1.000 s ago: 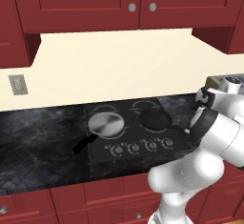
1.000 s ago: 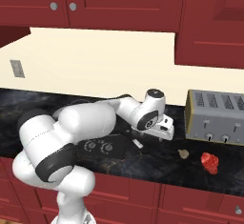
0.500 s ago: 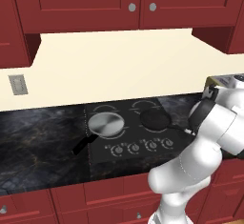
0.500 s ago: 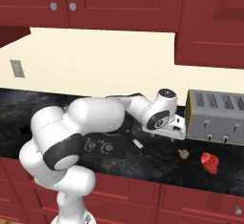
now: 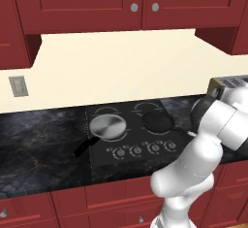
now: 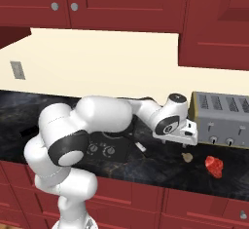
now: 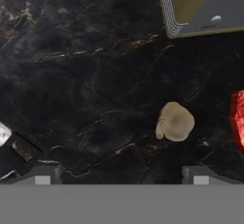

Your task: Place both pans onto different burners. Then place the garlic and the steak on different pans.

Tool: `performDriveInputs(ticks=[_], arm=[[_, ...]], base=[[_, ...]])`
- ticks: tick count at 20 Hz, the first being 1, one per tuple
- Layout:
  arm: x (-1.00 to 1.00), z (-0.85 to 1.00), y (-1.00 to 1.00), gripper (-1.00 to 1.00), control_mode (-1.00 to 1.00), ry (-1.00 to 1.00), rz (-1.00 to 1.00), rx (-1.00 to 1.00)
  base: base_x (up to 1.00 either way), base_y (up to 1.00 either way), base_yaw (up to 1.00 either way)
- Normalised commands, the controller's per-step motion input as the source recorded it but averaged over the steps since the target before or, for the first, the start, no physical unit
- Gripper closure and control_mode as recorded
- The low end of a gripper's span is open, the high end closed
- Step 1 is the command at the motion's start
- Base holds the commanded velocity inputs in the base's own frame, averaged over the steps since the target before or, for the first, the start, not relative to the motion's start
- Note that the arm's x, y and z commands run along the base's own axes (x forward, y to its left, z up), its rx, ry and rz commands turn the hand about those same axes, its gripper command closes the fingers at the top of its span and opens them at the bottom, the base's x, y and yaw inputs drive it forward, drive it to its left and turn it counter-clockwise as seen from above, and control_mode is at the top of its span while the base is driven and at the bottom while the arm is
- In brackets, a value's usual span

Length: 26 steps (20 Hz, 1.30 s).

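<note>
The silver pan [image 5: 107,126] sits on a left burner [image 5: 104,111] of the black cooktop, its black handle pointing to the front left. On a right burner rests the black pan [image 5: 157,121], and its light handle tip [image 6: 141,146] reaches off the glass. The tan garlic [image 6: 186,157] [image 7: 175,121] lies on the dark counter in front of the toaster. Just right of it is the red steak [image 6: 213,166] [image 7: 238,118]. My gripper [image 6: 187,141] [image 7: 121,176] hangs open above the counter, the garlic a little to the right of its centre line, nothing between the fingers.
A steel toaster [image 6: 221,118] [image 7: 205,4] stands on the counter just behind the garlic and steak. Control knobs [image 5: 145,149] line the front of the cooktop. Red cabinets hang above, and the counter's front edge lies close below the steak.
My arm has swung right, away from the cooktop and toward the toaster, bringing the hand over the garlic. The jaws stayed open. Pans, garlic and steak have not moved.
</note>
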Motion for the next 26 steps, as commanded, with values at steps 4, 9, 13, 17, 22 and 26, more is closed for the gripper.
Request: performDriveInputs(ticks=[4,9,13,17,22,26], arm=[[-0.07,-0.11,-0.19,-1.0,-1.0,0.0,0.0,0.0],[0.0,-0.06,-0.22,-1.0,-1.0,0.0,0.01,0.0],[0.0,-0.02,-0.27,-1.0,-1.0,0.0,0.01,0.0],[0.0,0.0,-0.2,-1.0,-1.0,0.0,0.02,0.0],[0.0,-0.02,-0.08,-1.0,-1.0,0.0,0.0,0.0],[0.0,-0.08,-0.05,-1.0,-1.0,0.0,0.0,0.0]], base=[[0.0,0.0,0.0],[0.0,0.0,0.0],[0.0,0.0,0.0],[0.0,0.0,0.0],[0.0,0.0,0.0],[0.0,0.0,0.0]])
